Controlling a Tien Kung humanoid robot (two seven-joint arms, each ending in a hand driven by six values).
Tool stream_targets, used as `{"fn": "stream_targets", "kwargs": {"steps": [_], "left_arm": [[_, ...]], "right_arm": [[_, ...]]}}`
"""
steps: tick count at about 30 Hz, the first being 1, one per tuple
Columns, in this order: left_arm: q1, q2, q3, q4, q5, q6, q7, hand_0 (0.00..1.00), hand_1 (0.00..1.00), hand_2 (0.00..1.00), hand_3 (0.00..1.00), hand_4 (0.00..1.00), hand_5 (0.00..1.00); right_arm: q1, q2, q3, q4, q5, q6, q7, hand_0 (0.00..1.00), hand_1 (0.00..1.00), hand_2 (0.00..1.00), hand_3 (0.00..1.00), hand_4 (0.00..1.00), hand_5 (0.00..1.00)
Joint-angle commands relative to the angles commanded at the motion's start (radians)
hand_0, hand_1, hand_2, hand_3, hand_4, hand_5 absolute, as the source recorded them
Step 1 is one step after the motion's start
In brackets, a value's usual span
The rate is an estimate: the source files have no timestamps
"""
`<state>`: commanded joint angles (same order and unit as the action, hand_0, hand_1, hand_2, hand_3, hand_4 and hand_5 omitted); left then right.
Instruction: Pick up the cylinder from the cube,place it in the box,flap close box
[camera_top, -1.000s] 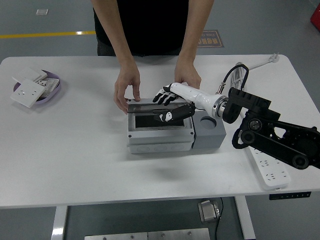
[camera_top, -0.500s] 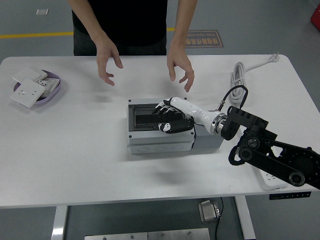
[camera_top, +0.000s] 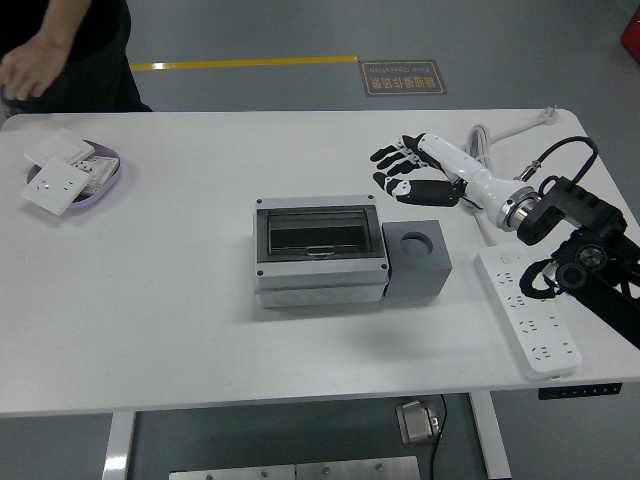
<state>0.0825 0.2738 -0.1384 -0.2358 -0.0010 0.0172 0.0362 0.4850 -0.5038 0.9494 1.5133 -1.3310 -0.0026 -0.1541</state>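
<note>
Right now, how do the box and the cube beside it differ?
The box is light grey, wider, with a dark flap lying flat on top. The cube is darker grey, smaller, with an empty round hole in its top. Both stand on the table, side by side and touching.

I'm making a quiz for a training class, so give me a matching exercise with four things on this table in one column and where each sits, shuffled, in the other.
Things:
1. grey box with dark flap lid
2. grey cube with round hole
3. white power strip
4. purple dish of white plates

Places:
A. far left
B. table's centre
C. right, near edge
D. against the box's right side

Pairs: 1-B, 2-D, 3-C, 4-A
</note>
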Motion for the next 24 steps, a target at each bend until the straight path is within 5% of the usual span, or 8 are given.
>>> {"fn": "stream_targets", "kwargs": {"steps": [9,11,12,23,24], "left_arm": [[0.017,-0.007,-0.014,0.002,-0.005,0.001,0.002,0.574,0.62,0.573,0.594,0.704,0.192],[0.023,-0.008,-0.013,0.003,-0.009,0.0,0.002,0.574,0.62,0.573,0.594,0.704,0.192],[0.025,-0.008,-0.014,0.003,-0.01,0.0,0.002,0.574,0.617,0.573,0.593,0.699,0.188],[0.042,-0.02,-0.027,0.005,-0.007,0.0,0.003,0.574,0.617,0.572,0.592,0.697,0.187],[0.042,-0.02,-0.028,0.005,-0.006,-0.001,0.003,0.574,0.616,0.572,0.592,0.694,0.186]], "right_arm": [[-0.129,0.152,0.208,-0.21,0.176,-0.078,0.194,0.736,0.663,0.675,0.675,0.652,0.408],[-0.151,0.166,0.246,-0.243,0.22,-0.099,0.237,0.736,0.663,0.675,0.675,0.652,0.408],[-0.162,0.171,0.264,-0.253,0.242,-0.107,0.259,0.724,0.672,0.673,0.67,0.778,0.35],[-0.191,0.187,0.315,-0.244,0.308,-0.168,0.342,0.674,0.647,0.635,0.637,0.826,0.315],[-0.191,0.186,0.314,-0.241,0.307,-0.168,0.341,0.593,0.614,0.561,0.624,0.833,0.281]]}}
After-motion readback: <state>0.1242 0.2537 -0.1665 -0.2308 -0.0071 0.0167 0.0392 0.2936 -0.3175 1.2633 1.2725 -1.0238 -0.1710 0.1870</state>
